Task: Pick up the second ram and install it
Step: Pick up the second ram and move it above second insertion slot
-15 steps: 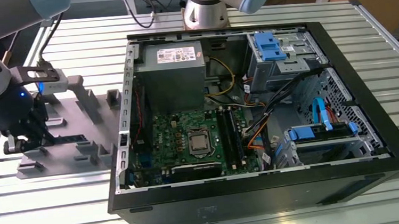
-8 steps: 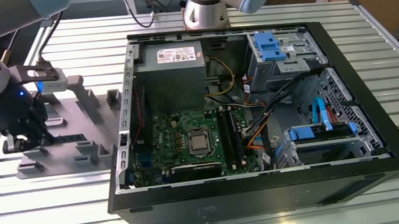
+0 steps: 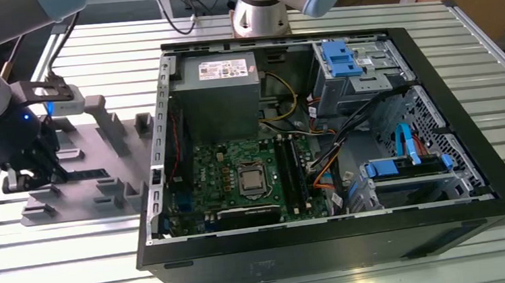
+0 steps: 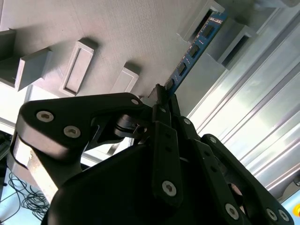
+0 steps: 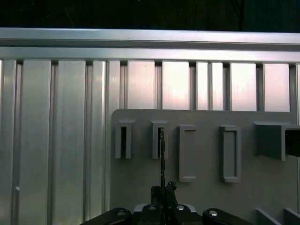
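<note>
1. Gripper (image 3: 31,178), exterior view: it is lowered onto the grey holder plate (image 3: 90,144) at the exterior view's left, on the slatted metal table (image 3: 65,278). A dark strip, the ram stick (image 3: 85,173), runs from the gripper toward the holder's blocks. The open computer case (image 3: 333,243) lies well apart on the exterior view's right, with its green motherboard (image 3: 237,176) exposed.
2. Second wrist view: the gripper (image 4: 161,96) has its black fingers (image 4: 165,136) drawn narrow, pinching the near end of the ram stick (image 4: 192,51). The blue-green stick stands on edge and shows a row of black chips. Its far end is free above the slotted blocks of the holder plate (image 4: 117,33), and the table (image 4: 253,117) lies just beside it.
3. First wrist view: the ram stick (image 5: 161,154) appears edge-on as a thin dark line. It rises from the closed fingertips of the gripper (image 5: 162,190) toward one slot in the holder plate (image 5: 140,173). The neighbouring slots lie in a row on either side, and the table (image 5: 70,117) lies beyond.
</note>
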